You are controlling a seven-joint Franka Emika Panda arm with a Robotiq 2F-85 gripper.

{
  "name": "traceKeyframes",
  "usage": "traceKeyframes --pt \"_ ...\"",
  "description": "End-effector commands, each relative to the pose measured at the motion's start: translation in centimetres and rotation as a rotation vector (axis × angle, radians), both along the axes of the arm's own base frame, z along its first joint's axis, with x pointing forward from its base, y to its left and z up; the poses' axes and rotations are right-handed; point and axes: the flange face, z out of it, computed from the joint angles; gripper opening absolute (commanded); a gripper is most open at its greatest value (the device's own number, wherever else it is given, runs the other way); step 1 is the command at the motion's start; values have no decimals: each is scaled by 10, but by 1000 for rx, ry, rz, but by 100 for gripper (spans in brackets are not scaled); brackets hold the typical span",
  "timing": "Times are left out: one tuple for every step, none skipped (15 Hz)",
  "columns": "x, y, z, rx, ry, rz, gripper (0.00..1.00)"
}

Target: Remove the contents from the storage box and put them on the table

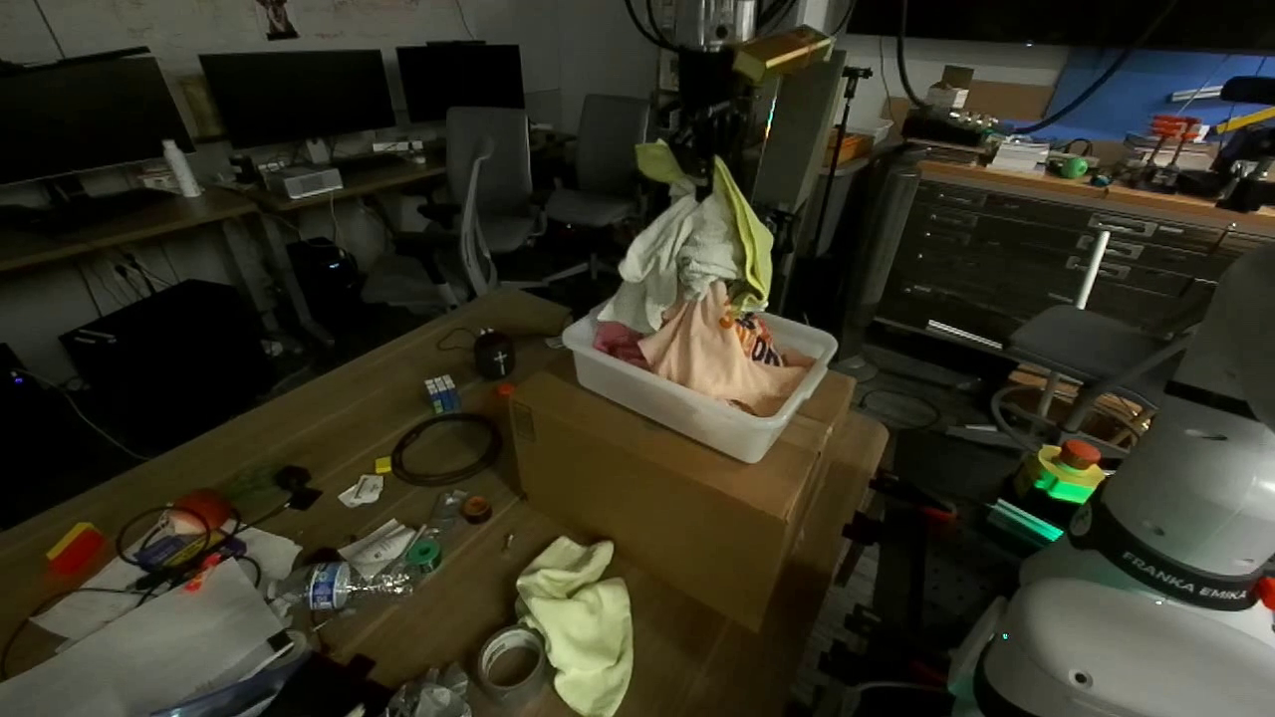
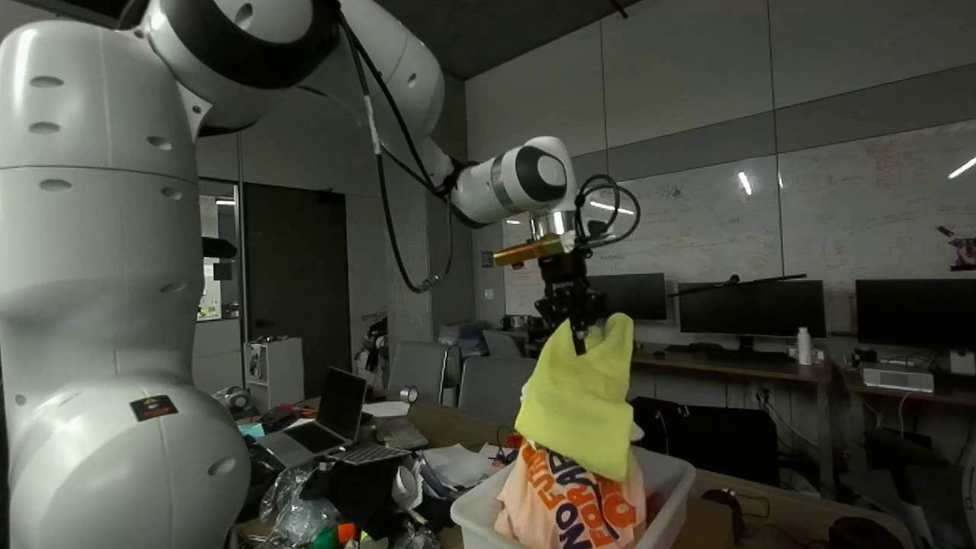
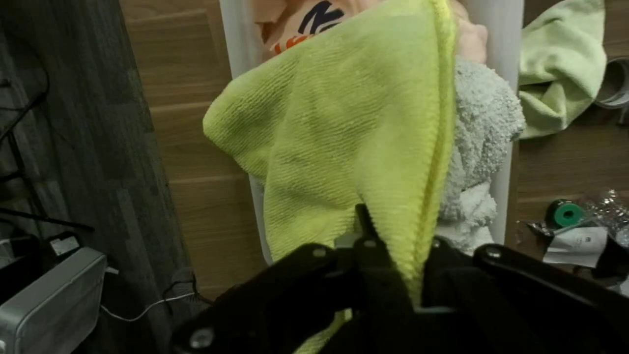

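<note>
Cloth, yellow, pinched tight in gripper, over tub. Hangs beside white cloth and above pink cloth. Could drag both along if tangled, even tip tub off brown box; could slip if gripped by too little.

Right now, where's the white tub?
In an exterior view, the white tub is a little right of centre, on top of the cardboard carton and below the hanging yellow cloth.
</note>
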Motion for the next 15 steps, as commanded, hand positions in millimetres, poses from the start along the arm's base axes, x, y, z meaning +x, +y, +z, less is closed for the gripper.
traceKeyframes --pt "-14 26 61 40 -11 -90 3" --pt "-17 33 75 49 -19 -111 3" --pt "-19 39 89 62 -26 -118 3" --pt "-21 45 101 70 -32 -120 3" --pt "-24 52 114 75 -36 -105 3" --pt "-25 59 124 76 -37 -87 3" --pt "-23 68 133 81 -20 -37 3" --pt "-23 77 142 84 -9 -7 3" --pt "-22 91 149 82 10 37 3" --pt "-22 109 155 93 46 115 3" --pt "-23 125 162 103 71 160 3" --pt "-22 144 166 110 102 208 3" --pt "-21 160 170 124 131 254 3" --pt "-16 178 171 147 162 295 3" --pt "-13 195 173 169 191 338 3"
